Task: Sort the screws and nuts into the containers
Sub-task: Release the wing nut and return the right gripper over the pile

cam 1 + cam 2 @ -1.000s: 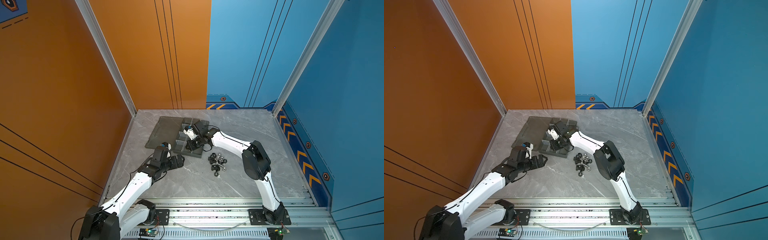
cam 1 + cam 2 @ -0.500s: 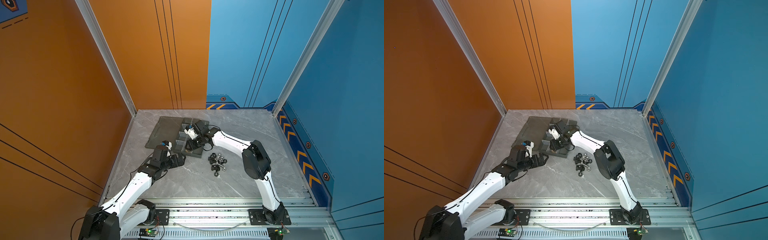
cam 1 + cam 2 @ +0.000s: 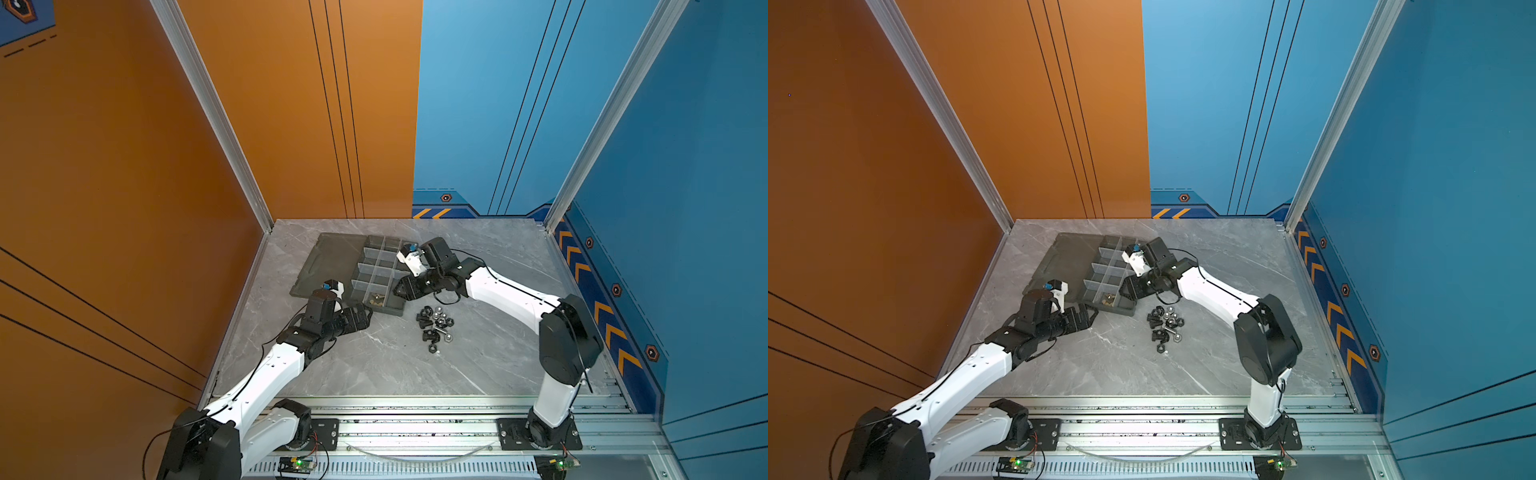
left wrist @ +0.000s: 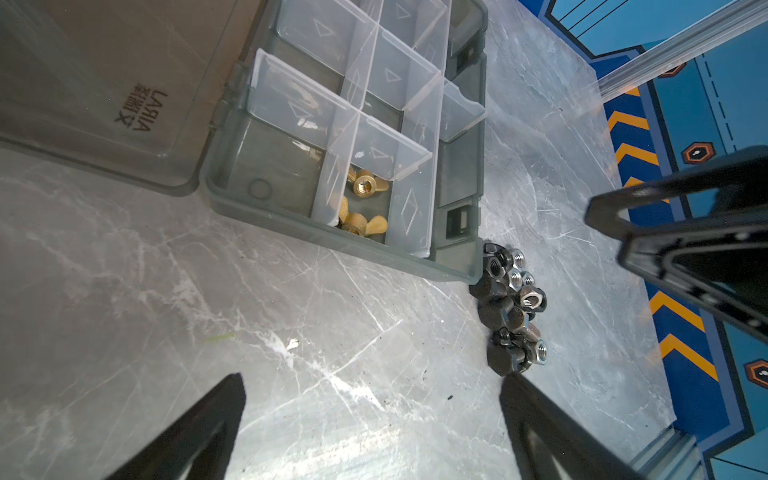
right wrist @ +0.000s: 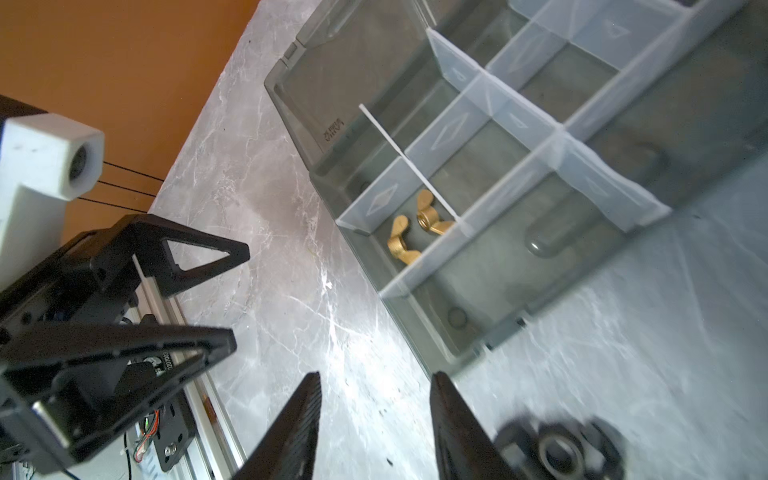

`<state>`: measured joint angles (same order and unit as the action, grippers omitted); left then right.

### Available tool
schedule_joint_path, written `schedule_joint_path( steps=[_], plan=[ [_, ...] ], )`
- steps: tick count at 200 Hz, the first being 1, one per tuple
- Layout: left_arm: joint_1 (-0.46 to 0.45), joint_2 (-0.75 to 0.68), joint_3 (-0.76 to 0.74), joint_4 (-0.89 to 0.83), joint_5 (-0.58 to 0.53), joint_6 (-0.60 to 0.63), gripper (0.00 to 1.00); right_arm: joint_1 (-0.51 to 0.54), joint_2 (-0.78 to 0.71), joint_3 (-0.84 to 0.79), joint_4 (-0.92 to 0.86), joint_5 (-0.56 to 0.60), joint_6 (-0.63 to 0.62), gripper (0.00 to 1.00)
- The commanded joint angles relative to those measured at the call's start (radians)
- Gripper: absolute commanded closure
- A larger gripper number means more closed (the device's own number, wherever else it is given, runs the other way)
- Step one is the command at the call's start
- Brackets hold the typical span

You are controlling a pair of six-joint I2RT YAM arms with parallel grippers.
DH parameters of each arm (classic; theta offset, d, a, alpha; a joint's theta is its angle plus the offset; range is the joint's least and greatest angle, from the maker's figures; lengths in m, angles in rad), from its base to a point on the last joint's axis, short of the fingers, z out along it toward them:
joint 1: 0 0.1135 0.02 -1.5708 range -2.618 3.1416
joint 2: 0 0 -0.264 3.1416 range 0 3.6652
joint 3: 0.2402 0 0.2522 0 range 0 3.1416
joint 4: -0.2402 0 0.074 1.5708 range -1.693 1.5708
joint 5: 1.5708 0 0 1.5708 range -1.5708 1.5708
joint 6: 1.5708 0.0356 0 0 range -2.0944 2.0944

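The screws [image 4: 494,309] and nuts [image 4: 532,300] lie mixed in 1 tight pile [image 3: 436,326] on the surface [image 3: 374,365], just right of the near right corner of the tray [image 4: 332,245]. A few brass wing nuts [image 5: 415,232] sit in 1 near cell [image 4: 409,208].

The left tool [image 4: 370,378] is spread wide and holds nothing. It sits by the tray's near edge, left of the pile. The right tool [image 5: 376,376] has its fingers part open with nothing between them. It is at the tray's near right corner, just far of the pile.

These parts are likely hard, stiff and light, and their smooth metal can slip or roll. Because they are heaped, lifting 1 piece will probably drag its neighbours. A nut seems best pinched across 2 opposite flats. A screw seems best pinched across its thick head or its shank. A loose piece at the pile's rim looks like the place to start.
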<state>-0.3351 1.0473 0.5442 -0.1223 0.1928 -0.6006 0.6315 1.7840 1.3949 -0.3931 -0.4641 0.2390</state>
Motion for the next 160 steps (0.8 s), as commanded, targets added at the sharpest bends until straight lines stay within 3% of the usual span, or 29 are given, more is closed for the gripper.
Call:
schedule_joint_path(
  steps=[1,36,84,160],
  plan=[
    [-0.009,0.009,-0.001,0.017,0.030,-0.009,0.02,-0.025,-0.070,-0.074,-0.070,0.070,-0.010,0.53],
    [-0.012,0.014,0.015,0.021,0.041,-0.016,0.02,-0.054,-0.130,-0.161,-0.160,0.167,-0.007,0.53],
    [-0.050,0.036,0.046,0.023,0.026,-0.031,0.02,-0.088,-0.171,-0.266,-0.166,0.174,0.021,0.53],
    [-0.106,0.125,0.093,0.030,0.003,-0.028,0.03,-0.088,-0.184,-0.303,-0.165,0.218,0.061,0.53]
  ],
)
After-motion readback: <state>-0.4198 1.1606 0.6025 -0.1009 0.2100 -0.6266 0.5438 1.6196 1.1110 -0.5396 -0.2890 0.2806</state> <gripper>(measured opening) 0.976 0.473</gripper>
